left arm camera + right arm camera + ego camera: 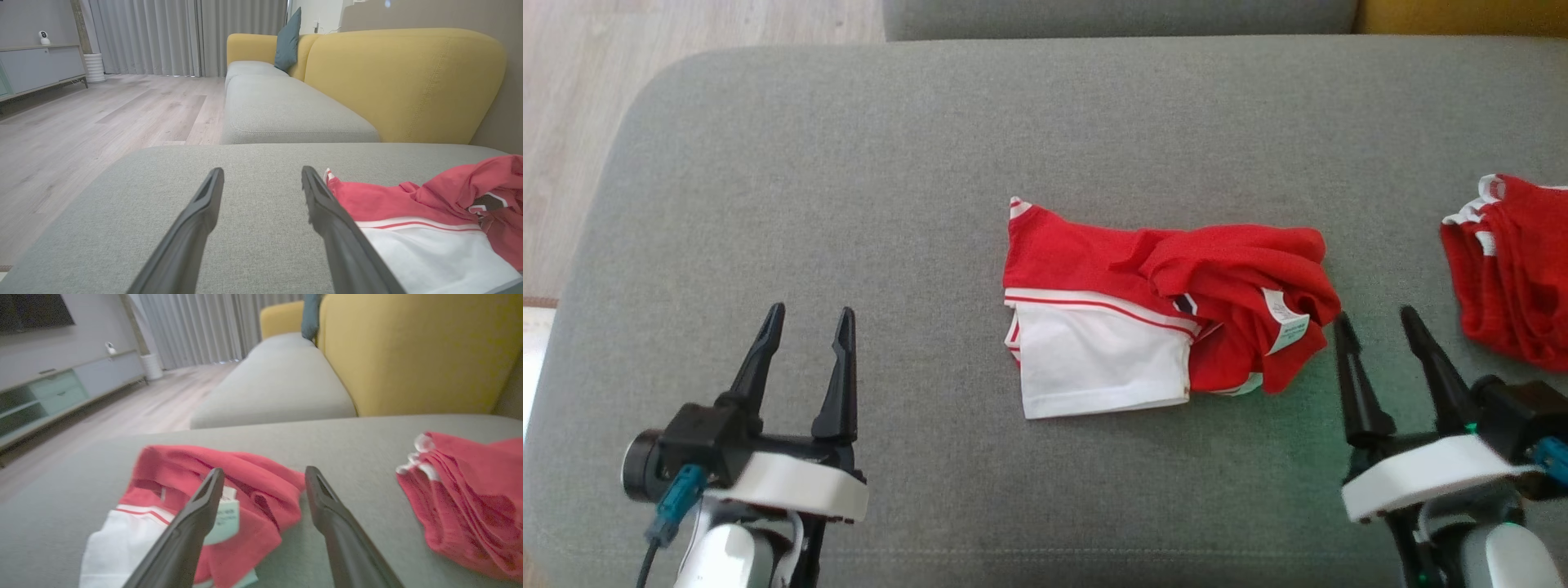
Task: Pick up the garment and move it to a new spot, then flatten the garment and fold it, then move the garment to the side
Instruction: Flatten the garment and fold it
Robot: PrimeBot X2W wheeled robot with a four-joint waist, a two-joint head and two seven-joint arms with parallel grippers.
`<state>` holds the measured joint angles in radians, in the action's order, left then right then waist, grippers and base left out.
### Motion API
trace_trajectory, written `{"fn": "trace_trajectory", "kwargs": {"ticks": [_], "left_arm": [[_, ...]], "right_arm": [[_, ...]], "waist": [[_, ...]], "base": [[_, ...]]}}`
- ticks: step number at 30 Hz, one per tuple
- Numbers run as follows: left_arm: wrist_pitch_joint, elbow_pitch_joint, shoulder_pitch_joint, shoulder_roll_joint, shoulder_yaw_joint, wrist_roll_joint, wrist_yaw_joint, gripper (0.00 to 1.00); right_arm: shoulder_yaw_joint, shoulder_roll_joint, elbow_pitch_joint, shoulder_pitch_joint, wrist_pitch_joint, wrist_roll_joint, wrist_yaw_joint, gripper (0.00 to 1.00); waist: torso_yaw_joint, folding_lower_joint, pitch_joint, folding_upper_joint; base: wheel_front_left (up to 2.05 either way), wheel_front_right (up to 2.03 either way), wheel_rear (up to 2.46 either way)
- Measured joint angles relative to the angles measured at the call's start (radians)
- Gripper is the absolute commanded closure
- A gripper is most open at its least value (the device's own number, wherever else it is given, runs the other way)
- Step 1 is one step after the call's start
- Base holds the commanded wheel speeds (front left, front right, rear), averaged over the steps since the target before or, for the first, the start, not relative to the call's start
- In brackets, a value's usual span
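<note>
A crumpled red and white garment [1152, 314] lies on the grey cushion [849, 204], red part bunched at its right with a white label showing. From the left wrist it appears at the right [416, 220], from the right wrist at the lower left [229, 490]. My left gripper [807, 317] stands open well to the garment's left, nothing between its fingers; the left wrist view shows it spread [262, 173] over bare cushion. My right gripper [1372, 320] is open just beside the garment's right edge, with its left finger [204, 502] in front of the label.
A stack of folded red garments [1515, 261] lies at the cushion's right edge, near the right arm. A yellow sofa back [408, 81] and a further grey seat [278, 106] stand beyond. Wooden floor [572, 98] lies off the cushion's left edge.
</note>
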<state>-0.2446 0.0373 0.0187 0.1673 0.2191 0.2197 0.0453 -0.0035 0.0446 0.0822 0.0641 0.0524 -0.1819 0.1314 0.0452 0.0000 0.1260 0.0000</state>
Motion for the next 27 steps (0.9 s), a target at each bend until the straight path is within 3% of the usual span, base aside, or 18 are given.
{"fn": "trace_trajectory", "kwargs": {"ticks": [7,19,20,21,22,23,27], "left_arm": [[0.0,-0.002,0.005,0.001,0.012,-0.006,0.0,0.0],[-0.002,0.002,0.037,0.001,0.021,-0.005,-0.001,0.0],[-0.002,0.003,0.041,0.001,0.021,-0.005,-0.001,0.0],[-0.003,0.004,0.044,0.001,0.021,-0.005,-0.001,0.0],[-0.003,0.005,0.048,0.001,0.021,-0.005,-0.001,0.0],[-0.003,0.005,0.049,0.001,0.021,-0.005,-0.001,0.0],[-0.004,0.008,0.049,0.001,0.021,-0.005,-0.001,0.0]], "right_arm": [[-0.039,0.005,-0.076,-0.026,0.076,0.027,0.0,0.0],[0.024,0.057,-0.172,-0.147,0.15,0.027,0.0,0.02],[0.03,0.063,-0.179,-0.155,0.161,0.026,0.0,0.22],[0.031,0.064,-0.183,-0.162,0.163,0.026,0.0,0.53],[0.032,0.065,-0.187,-0.168,0.164,0.026,0.0,0.93],[0.032,0.066,-0.192,-0.174,0.164,0.026,0.0,1.0],[0.025,0.074,-0.198,-0.189,0.169,0.025,0.0,1.0]], "waist": [[0.005,0.0,0.028,0.0],[0.019,0.0,0.075,0.0],[0.019,0.0,0.078,0.0],[0.02,0.0,0.08,0.0],[0.02,0.0,0.082,0.0],[0.02,0.0,0.084,0.0],[0.023,0.0,0.088,0.0]], "base": [[0.0,0.0,0.0],[0.0,0.0,0.0],[0.0,0.0,0.0],[0.0,0.0,0.0],[0.0,0.0,0.0],[0.0,0.0,0.0],[0.0,0.0,0.0]]}}
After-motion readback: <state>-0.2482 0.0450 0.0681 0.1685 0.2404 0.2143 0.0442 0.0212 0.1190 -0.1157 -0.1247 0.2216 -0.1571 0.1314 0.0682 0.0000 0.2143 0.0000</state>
